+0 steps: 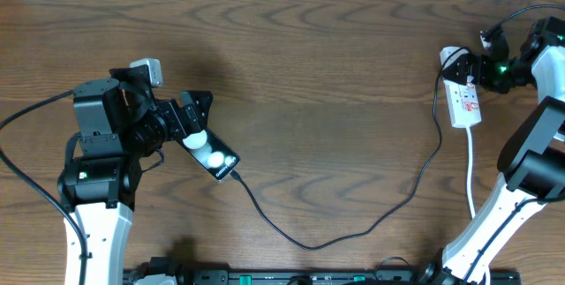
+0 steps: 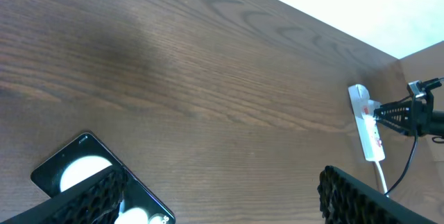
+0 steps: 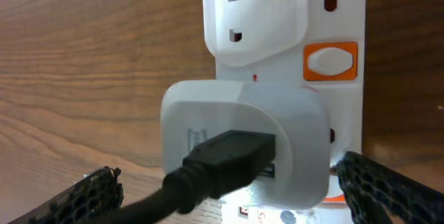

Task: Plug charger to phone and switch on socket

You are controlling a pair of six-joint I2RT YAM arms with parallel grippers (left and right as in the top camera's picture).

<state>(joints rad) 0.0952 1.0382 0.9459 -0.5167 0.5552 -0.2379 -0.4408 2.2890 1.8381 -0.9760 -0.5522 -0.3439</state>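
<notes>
The phone (image 1: 213, 154) is a black slab with two white blobs, lying at the left; it also shows in the left wrist view (image 2: 80, 172). My left gripper (image 1: 195, 119) is open; one finger hangs over the phone's upper end and the other is far off it (image 2: 222, 200). The black charger cable (image 1: 309, 243) runs from the phone's lower-right end to a white adapter (image 3: 277, 148) plugged into the white socket strip (image 1: 464, 100). My right gripper (image 1: 478, 64) is open, with a finger on each side of the adapter (image 3: 236, 193). An orange switch (image 3: 330, 61) sits beside it.
The strip's white cord (image 1: 470, 183) trails toward the front right, beside the right arm's base. A dark rail (image 1: 309, 278) runs along the table's front edge. The wooden table (image 1: 309, 64) ends at the far edge along the top.
</notes>
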